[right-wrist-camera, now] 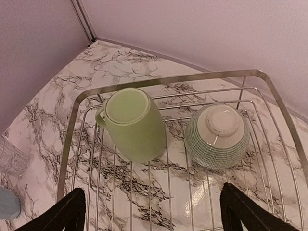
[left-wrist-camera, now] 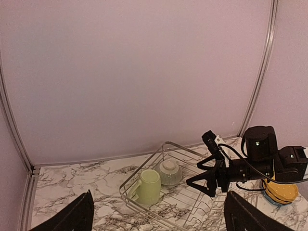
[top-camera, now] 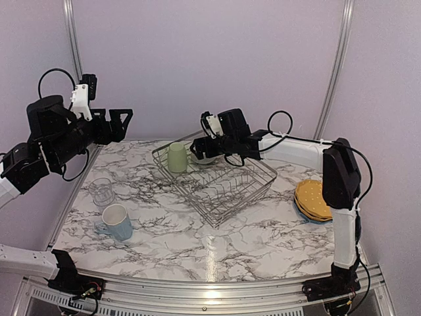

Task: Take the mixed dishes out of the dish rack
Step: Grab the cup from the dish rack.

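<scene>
Your right gripper (right-wrist-camera: 152,190) hangs over the far corner of the dish rack (top-camera: 227,197), fingers spread wide above the green cup (right-wrist-camera: 132,122) and the upside-down bowl (right-wrist-camera: 217,135) beside it, both inside the rack. Your left gripper (left-wrist-camera: 158,193) is spread open too, raised high off the tabletop (top-camera: 184,243). The glass (top-camera: 102,191) and mug (top-camera: 117,222) stand left of the rack, and the stacked plates (top-camera: 312,199) are on its right.

Marble-patterned table (top-camera: 197,243); plain lilac walls (top-camera: 197,59) behind; silver corner strips (top-camera: 335,66).
</scene>
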Tool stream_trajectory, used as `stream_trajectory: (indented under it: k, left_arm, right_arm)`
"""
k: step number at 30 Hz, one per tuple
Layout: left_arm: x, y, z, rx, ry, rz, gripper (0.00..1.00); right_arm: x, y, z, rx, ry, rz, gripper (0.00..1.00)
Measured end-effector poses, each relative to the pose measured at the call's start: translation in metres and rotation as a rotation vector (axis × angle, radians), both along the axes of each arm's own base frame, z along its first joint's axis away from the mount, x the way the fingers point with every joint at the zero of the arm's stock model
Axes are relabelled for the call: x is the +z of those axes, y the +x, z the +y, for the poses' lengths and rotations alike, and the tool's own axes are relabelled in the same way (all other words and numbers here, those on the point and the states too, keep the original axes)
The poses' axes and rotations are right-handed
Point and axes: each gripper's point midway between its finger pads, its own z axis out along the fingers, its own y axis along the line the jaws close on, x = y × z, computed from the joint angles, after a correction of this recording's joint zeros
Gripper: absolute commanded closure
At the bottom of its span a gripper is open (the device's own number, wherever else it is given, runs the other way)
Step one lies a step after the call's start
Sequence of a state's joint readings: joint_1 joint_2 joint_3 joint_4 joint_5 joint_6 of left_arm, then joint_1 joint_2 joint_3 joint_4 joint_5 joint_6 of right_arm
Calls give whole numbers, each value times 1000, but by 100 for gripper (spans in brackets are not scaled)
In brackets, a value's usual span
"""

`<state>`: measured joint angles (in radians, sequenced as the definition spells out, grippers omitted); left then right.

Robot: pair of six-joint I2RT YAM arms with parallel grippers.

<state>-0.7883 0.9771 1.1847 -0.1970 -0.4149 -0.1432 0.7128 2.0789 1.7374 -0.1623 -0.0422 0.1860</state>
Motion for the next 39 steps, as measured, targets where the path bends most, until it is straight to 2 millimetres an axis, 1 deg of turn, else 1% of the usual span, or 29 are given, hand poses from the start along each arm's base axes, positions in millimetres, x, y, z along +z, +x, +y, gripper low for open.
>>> stream_trajectory:
  k: [3, 5, 8, 11, 14, 22, 28, 31, 33, 36, 39]
  left_arm:
    - [-15, -1, 11, 43, 29, -8, 3]
    - [-21, 0, 14, 63, 41, -10, 3]
    - [-26, 2, 15, 73, 46, -14, 4]
    - [-29, 3, 14, 73, 51, -14, 3]
    - [-30, 2, 14, 73, 51, -16, 3]
    - [-25, -1, 20, 80, 42, -38, 3]
    - [-26, -1, 21, 88, 48, -40, 3]
    - [-26, -1, 21, 88, 48, -41, 3]
    - [-25, -1, 21, 88, 46, -42, 3]
    - [-25, 0, 21, 89, 44, -44, 3]
    - [-25, 0, 21, 90, 45, -43, 3]
  right_arm:
    - [-9, 8, 21, 22, -22, -12, 6]
    - [-14, 15, 34, 34, -28, -23, 5]
    - [-22, 26, 50, 46, -34, -47, 4]
    - [-32, 37, 61, 53, -38, -59, 2]
    - [-41, 44, 71, 73, -38, -70, 2]
    - [-63, 56, 89, 111, -30, -97, 2]
    - [-81, 62, 96, 130, -35, -123, 1]
    - [-88, 66, 99, 134, -34, -138, 3]
    - [-92, 67, 101, 138, -37, -148, 5]
    - [-90, 71, 104, 141, -28, -170, 9]
    - [-86, 73, 107, 146, -15, -192, 16]
